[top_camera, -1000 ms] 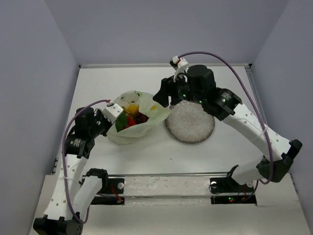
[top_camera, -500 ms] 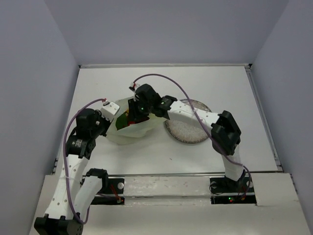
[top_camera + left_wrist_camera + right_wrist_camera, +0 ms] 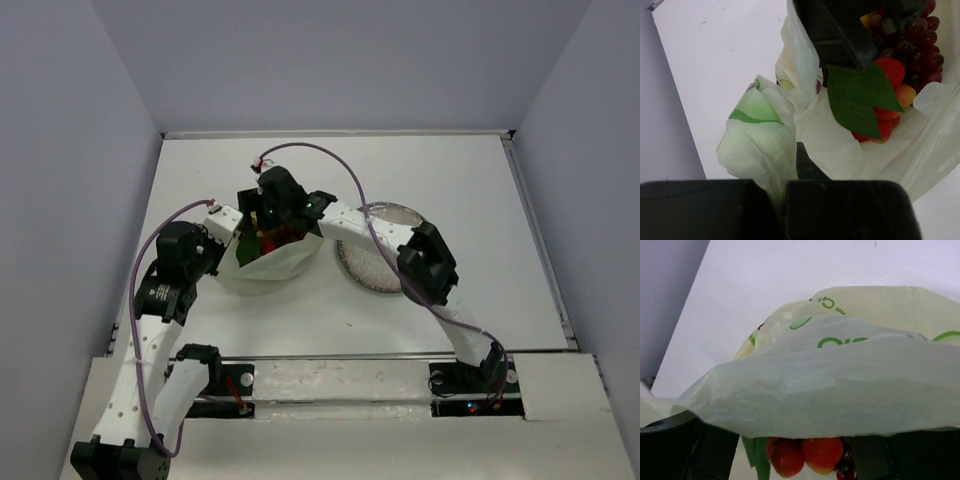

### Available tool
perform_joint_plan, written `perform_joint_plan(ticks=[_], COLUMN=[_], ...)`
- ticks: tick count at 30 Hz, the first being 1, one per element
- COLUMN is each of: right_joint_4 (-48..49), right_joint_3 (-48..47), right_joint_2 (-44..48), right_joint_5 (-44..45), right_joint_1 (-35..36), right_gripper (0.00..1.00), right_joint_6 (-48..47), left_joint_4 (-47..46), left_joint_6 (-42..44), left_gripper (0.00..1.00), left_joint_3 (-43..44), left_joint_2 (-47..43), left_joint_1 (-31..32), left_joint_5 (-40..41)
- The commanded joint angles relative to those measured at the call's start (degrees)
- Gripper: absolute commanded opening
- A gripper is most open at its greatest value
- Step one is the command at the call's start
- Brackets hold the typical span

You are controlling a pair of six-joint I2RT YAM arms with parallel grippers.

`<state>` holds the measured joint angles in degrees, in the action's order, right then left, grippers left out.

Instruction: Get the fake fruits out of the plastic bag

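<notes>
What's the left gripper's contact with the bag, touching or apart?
Touching. The left wrist view shows the bag bunched into the left gripper, which is shut on the film.

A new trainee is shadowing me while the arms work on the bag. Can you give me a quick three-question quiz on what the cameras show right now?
1. True or false: the left pincer is shut on a fold of the thin, translucent pale yellow-green plastic bag.
2. Where is the right pincer? A: folded back at its base. B: down in the bag's open mouth. C: hanging off to the far right.
3. In the left wrist view, which two plastic fruits lie by the broad green leaf?
Key: 1 true. 2 B. 3 the red berry bunch and the dark purple-red grape bunch.
</notes>
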<state>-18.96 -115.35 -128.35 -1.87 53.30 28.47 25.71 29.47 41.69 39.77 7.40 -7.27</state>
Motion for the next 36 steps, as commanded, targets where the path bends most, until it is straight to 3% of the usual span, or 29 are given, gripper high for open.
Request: perform_joint_plan(ticks=[1, 5, 7, 12, 16, 22, 29, 36], right_joint_4=[0.9, 0.9, 0.9, 0.9, 0.9, 0.9, 1.5, 4.9], right_joint_3=[-4.0, -6.9, -8.0, -5.6, 0.5, 5.7, 7.9, 6.0], right_joint_2=[-5.0, -7.3, -7.8, -5.2, 1.9, 12.1, 22.7, 25.1], right_joint_5=[-0.5, 0.9, -0.5, -4.4, -3.1, -2.5, 5.5, 11.7], right_joint_1=[0.1, 0.1, 0.1, 0.1, 0.7, 1.8, 2.3, 2.3], right_gripper=[0.8, 0.76, 0.66, 0.26, 0.03, 0.01, 0.01, 0.01], right_joint_6=[-0.8, -2.0, -3.1, -4.3, -5.3, -8.8, -13.6, -19.2], left_joint_4=[-2.6, -2.8, -2.9, -5.6, -6.4, -7.2, -7.3, -7.1], left_joint_6=[-1.0, -1.3, -1.6, -3.0, -2.1, -2.8, -3.3, -2.5], left_gripper=[0.0, 0.0, 0.0, 0.0, 0.0, 0.0, 0.0, 0.0], left_joint_3=[-0.4, 0.0, 0.2, 0.6, 1.2, 2.0, 3.3, 4.5], left_joint_2=[0.2, 0.7, 1.0, 2.2, 3.6, 5.8, 7.2, 7.2], left_joint_1=[0.1, 0.1, 0.1, 0.0, 0.1, 0.1, 0.1, 0.1], left_joint_5=[0.4, 0.9, 1.4, 7.1, 9.5, 8.1, 7.5, 5.9])
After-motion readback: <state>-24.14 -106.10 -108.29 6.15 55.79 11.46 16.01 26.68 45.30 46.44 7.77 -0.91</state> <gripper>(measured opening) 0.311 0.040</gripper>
